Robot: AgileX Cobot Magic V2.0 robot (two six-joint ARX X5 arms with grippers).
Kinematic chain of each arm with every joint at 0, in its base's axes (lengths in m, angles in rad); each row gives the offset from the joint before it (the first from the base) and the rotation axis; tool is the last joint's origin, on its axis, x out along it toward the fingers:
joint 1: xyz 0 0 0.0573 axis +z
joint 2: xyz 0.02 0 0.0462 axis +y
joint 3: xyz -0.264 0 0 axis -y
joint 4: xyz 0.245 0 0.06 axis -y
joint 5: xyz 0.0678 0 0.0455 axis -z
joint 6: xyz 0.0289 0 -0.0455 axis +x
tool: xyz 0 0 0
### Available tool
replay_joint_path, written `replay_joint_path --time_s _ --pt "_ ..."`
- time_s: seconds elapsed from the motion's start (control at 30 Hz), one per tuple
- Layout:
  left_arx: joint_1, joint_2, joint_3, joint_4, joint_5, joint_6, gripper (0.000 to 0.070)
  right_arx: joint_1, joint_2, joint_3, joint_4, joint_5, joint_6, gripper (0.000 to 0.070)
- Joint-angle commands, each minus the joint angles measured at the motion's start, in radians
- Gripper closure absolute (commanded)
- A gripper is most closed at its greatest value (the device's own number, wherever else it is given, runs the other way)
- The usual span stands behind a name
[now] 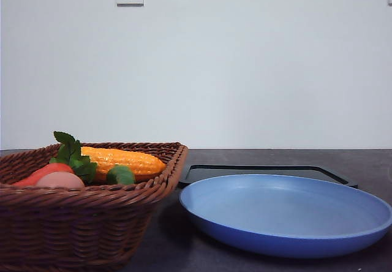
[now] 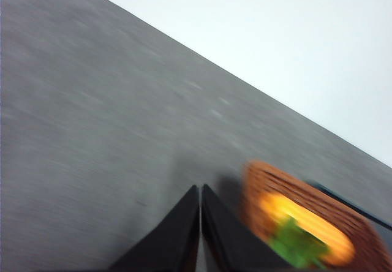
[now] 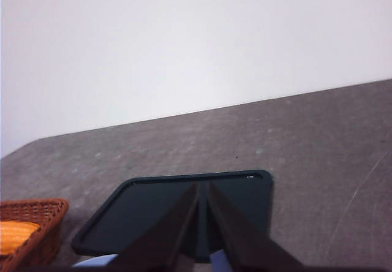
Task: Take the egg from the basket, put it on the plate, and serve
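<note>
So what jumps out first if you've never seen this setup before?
Probably the big blue plate at front right, lying bare on the dark table before a black tray. Next, the wicker basket at left, holding corn, a leafy carrot and a pinkish egg.

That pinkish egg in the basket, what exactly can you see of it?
The egg is small, smooth and pinkish-brown with a matte look. Its rounded top shows above the near rim of the woven basket; the rest is hidden. It lies at the basket's front left, against the orange-red carrot beside it. Nothing grips it.
</note>
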Motion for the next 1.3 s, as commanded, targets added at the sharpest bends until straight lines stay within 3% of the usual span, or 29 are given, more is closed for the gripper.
replay_joint_path --time_s 0.0,0.07,0.3,0.6,0.83,0.97,1.1,1.27 --pt "0.002 -0.001 -0.012 0.006 0.077 -0.025 0.0700 0.000 -0.002 0.016 -0.014 0.001 0.038 0.0700" --pt "0.002 0.000 0.007 -0.003 0.117 -0.024 0.0700 0.000 -0.002 0.050 -0.071 0.017 0.038 0.0700" --pt "0.002 0.081 0.130 -0.091 0.120 -0.018 0.0700 0.000 0.067 0.230 -0.291 0.108 0.033 0.0700" --pt "0.002 0.340 0.352 -0.195 0.194 0.126 0.0700 0.000 0.308 0.453 -0.466 0.096 0.030 0.0700" --pt "0.001 0.559 0.536 -0.238 0.353 0.195 0.0700 0.000 0.496 0.581 -0.557 -0.012 -0.022 0.0700" --pt "-0.010 0.681 0.644 -0.341 0.438 0.289 0.0700 0.000 0.596 0.634 -0.623 -0.102 -0.031 0.0700" --pt "-0.048 0.790 0.732 -0.461 0.474 0.350 0.0700 0.000 0.707 0.677 -0.700 -0.167 -0.078 0.0700" --pt "-0.100 0.868 0.758 -0.491 0.480 0.362 0.0700 0.000 0.830 0.686 -0.773 -0.255 -0.124 0.0700"
